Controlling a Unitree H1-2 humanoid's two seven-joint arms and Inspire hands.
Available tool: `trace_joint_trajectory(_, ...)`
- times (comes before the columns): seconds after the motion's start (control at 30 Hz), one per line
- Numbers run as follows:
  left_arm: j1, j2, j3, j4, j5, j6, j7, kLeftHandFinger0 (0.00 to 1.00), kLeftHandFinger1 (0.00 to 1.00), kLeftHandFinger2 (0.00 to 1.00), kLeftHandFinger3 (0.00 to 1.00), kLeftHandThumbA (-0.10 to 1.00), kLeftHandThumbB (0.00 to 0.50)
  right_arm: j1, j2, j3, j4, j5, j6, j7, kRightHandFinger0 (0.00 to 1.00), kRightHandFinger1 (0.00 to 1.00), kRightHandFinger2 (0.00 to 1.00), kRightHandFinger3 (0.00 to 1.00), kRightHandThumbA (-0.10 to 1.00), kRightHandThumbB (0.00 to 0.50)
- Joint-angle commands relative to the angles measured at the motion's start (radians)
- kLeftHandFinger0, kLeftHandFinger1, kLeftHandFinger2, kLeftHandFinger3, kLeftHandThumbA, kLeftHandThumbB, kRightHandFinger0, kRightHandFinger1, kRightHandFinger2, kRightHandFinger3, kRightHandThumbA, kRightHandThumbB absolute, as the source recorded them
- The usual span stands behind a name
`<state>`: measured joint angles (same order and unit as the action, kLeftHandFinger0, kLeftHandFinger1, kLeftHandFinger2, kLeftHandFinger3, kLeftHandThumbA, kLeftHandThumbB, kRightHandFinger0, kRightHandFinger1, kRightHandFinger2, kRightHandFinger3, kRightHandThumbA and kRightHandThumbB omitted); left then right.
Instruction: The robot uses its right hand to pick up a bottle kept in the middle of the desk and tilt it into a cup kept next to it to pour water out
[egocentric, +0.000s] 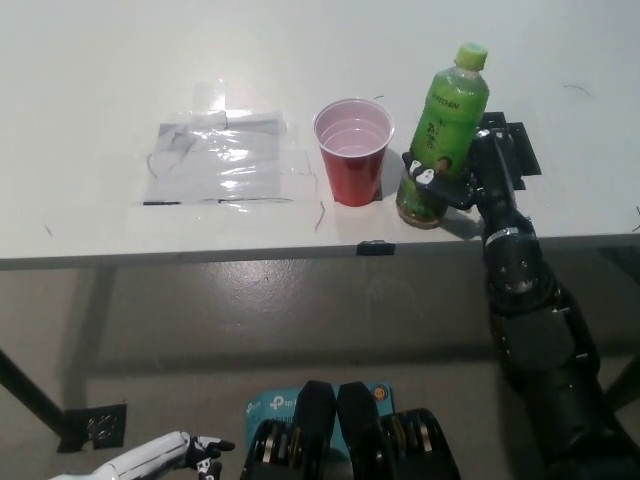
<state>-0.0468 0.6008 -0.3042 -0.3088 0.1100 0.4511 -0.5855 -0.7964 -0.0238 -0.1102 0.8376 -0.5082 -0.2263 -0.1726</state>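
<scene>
At the lower left edge we saw the white left hand (165, 455) resting below the surface (90, 120), well away from everything on it; only part of it showed, and its fingers were spread open. Further right, on the white surface, a sheet of clear plastic (220, 160) lay flat with tape at its edges. Just to its right stood the red cup (353, 150), upright, its mouth open to us and its pale inside visible. Next to the cup, close but apart from it, we found the green bottle (443, 130), capped and leaning slightly with its top toward the right, its base near the front edge of the surface. The black right hand (462, 175) came in from the lower right, and its fingers (420, 178) were wrapped around the lower part of the bottle, grasping it. Behind the hand a black mat (515, 140) lay on the surface.
</scene>
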Motion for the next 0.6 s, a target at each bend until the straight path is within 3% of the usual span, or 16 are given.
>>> trace_joint_trajectory(0.0, -0.011, 0.022, 0.034, -0.045, -0.003, 0.018, 0.008, 1.00, 1.00, 1.00, 1.00, 1.00, 0.419, -0.093, -0.092, 0.154, -0.032, -0.094, -0.244, -0.219, 0.00, 0.00, 0.00, 0.07, -0.10, 0.298)
trace_joint_trajectory(0.07, -0.010, 0.022, 0.035, -0.047, -0.002, 0.019, 0.008, 1.00, 1.00, 1.00, 1.00, 1.00, 0.423, -0.096, -0.105, 0.185, -0.027, -0.089, -0.244, -0.234, 0.00, 0.00, 0.00, 0.05, -0.10, 0.316)
trace_joint_trajectory(0.17, -0.012, 0.025, 0.031, -0.046, 0.007, 0.012, 0.009, 1.00, 1.00, 1.00, 1.00, 1.00, 0.429, -0.098, -0.121, 0.227, -0.020, -0.082, -0.244, -0.275, 0.00, 0.00, 0.00, 0.03, -0.10, 0.297)
trace_joint_trajectory(0.27, -0.024, 0.023, 0.038, -0.044, -0.001, 0.011, 0.007, 1.00, 1.00, 1.00, 1.00, 1.00, 0.404, -0.101, -0.127, 0.249, -0.015, -0.075, -0.244, -0.299, 0.00, 0.00, 0.03, 0.01, -0.10, 0.279)
trace_joint_trajectory(0.43, -0.018, 0.028, 0.045, -0.050, -0.008, 0.014, 0.003, 1.00, 1.00, 1.00, 1.00, 1.00, 0.399, -0.104, -0.113, 0.296, 0.029, -0.045, -0.244, -0.393, 0.00, 0.00, 0.03, 0.04, -0.10, 0.268)
trace_joint_trajectory(0.5, -0.017, 0.027, 0.046, -0.051, -0.006, 0.018, 0.002, 1.00, 1.00, 1.00, 1.00, 1.00, 0.395, -0.102, -0.094, 0.274, 0.048, -0.018, -0.244, -0.408, 0.00, 0.00, 0.02, 0.05, -0.10, 0.241)
trace_joint_trajectory(0.57, -0.016, 0.025, 0.046, -0.053, 0.001, 0.017, 0.004, 1.00, 1.00, 1.00, 1.00, 1.00, 0.413, -0.097, -0.081, 0.255, 0.061, 0.026, -0.244, -0.402, 0.00, 0.00, 0.04, 0.06, -0.10, 0.237)
